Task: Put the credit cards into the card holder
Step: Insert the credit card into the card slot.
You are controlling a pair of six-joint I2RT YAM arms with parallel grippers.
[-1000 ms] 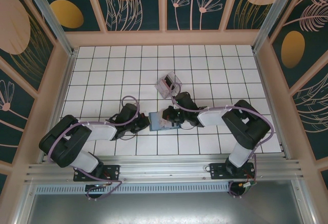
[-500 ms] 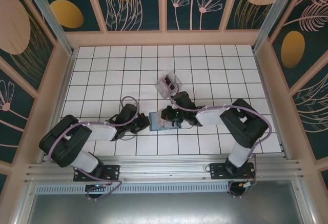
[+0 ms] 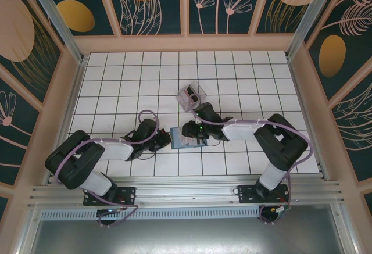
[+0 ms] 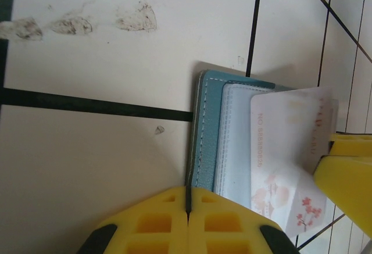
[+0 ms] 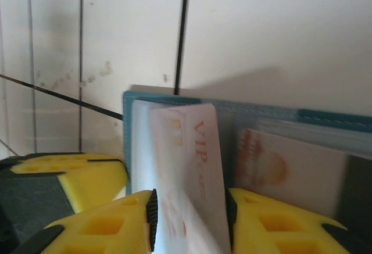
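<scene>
One white tiled table (image 3: 116, 74), gridded with dark lines and faintly smudged, sits boxed in by walls (image 3: 145, 4) painted teal with pale leaves. Between the two grippers lies the card holder (image 3: 186, 139), opened flat with its slots up, its long axis running from one gripper to the other. The left gripper (image 4: 187, 207) is clamped on the holder's edge. The right gripper (image 5: 189, 207) has its fingers apart, with a credit card (image 5: 186, 161) slanting upright in the gap, over the slots.

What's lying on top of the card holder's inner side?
A pale VIP card rests over the card holder, between the right tool's fingers. A second card sits beside it. Whatever lies beneath them is covered.
</scene>
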